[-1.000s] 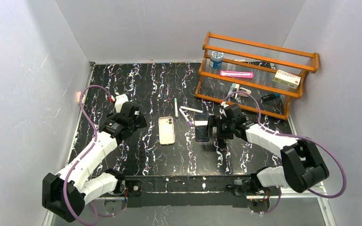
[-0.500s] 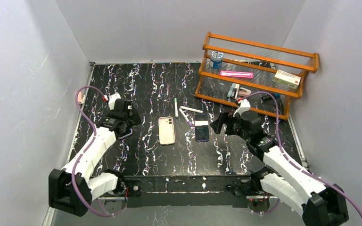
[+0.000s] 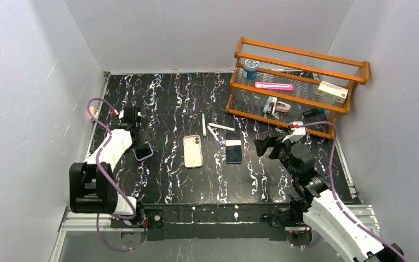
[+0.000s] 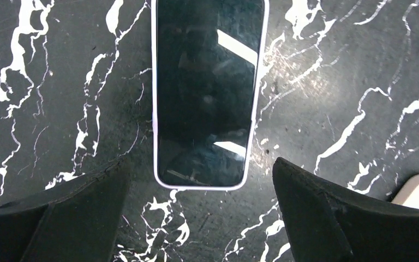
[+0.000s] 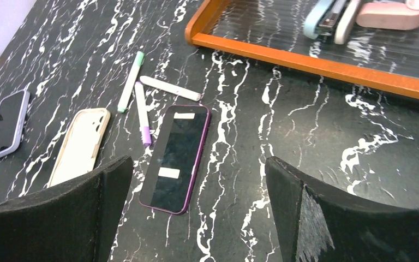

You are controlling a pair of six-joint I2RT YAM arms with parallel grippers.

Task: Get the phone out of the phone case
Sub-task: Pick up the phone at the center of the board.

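Both arms have moved since the earlier frames: the right one has left the phone it stood against and risen, and the left one has come down at the left side.

A dark-screened phone with a purple rim lies flat and screen up near the middle of the surface, out of its case. Its long axis runs from the near edge toward the far wall; which end is its top I cannot tell. Pale reflections sit on the glass at both ends.

Just to its left, apart from it and nearly parallel, lies the empty beige phone case, its camera cut-out at the far end.

The right end effector is spread wide and grips nothing, hanging well to the right of the phone. The left end effector is also released, hovering over a second phone with a lavender edge at the left side.

Three slim marker pens lie just beyond the phone and case. The surface is black with white marble veining, enclosed by plain pale grey walls. An orange wooden rack with ribbed clear shelves stands at the far right with small items on it.
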